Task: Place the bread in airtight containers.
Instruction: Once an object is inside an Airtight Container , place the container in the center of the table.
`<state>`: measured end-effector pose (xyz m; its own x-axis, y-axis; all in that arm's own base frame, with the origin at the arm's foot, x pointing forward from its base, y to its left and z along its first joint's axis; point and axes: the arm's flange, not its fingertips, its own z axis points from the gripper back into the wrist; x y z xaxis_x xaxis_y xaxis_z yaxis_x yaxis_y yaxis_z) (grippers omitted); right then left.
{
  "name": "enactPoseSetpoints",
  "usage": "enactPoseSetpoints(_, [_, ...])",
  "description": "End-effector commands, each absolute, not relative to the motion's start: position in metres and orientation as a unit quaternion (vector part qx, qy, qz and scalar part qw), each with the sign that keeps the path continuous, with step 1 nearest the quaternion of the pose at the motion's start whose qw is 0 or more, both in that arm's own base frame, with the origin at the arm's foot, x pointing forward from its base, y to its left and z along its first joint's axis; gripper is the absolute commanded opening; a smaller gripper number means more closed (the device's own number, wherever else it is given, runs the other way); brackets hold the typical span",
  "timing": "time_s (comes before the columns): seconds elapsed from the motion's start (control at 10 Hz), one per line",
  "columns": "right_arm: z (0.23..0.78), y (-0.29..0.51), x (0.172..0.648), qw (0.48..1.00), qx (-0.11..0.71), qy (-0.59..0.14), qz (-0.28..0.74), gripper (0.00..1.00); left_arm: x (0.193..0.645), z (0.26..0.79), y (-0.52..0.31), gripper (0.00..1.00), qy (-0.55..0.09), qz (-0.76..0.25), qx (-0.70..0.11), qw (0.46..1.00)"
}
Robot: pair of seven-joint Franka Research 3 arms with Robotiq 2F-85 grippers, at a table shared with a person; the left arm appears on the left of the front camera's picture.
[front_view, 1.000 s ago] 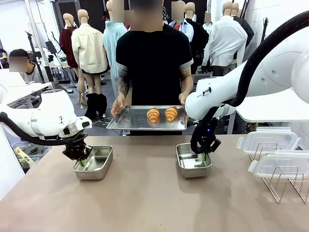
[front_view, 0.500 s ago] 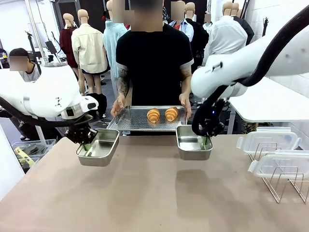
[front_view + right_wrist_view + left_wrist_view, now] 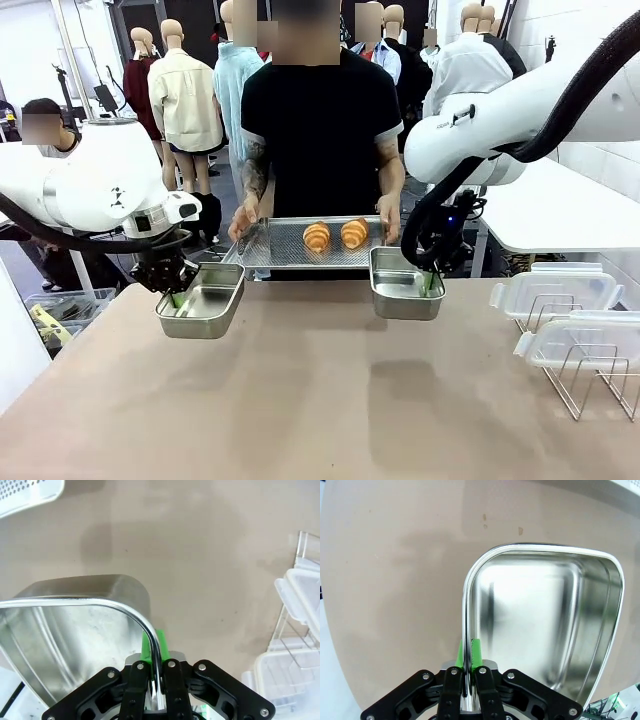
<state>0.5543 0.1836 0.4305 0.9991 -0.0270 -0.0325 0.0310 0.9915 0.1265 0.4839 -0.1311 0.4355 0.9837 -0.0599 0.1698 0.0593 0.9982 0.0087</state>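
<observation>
Left tool (image 3: pixel 174 298) clamps left tin (image 3: pixel 210 298) rim, right tool (image 3: pixel 428 284) right tin (image 3: pixel 400 292)

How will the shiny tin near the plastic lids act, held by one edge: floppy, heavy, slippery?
Probably stiff: the tin hangs above the table by one rim and looks unbent. Likely light, since the right claw pinches only a thin edge. Maybe slippery: the smooth metal could tilt or slide between the green pads.
</observation>
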Motion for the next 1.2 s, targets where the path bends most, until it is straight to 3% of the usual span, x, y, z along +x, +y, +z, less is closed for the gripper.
enactPoseSetpoints(0.0, [0.4292,0.1870,0.5551,0.998,0.062,0.008,-0.010,0.00,0.4846,0.4353,-0.1304,0.00,-0.093,-0.037,0.005,0.995])
enactPoseSetpoints(1.1, [0.4292,0.1870,0.5551,0.998,0.062,0.008,-0.010,0.00,0.4846,0.4353,-0.1304,0.00,-0.093,-0.037,0.005,0.995])
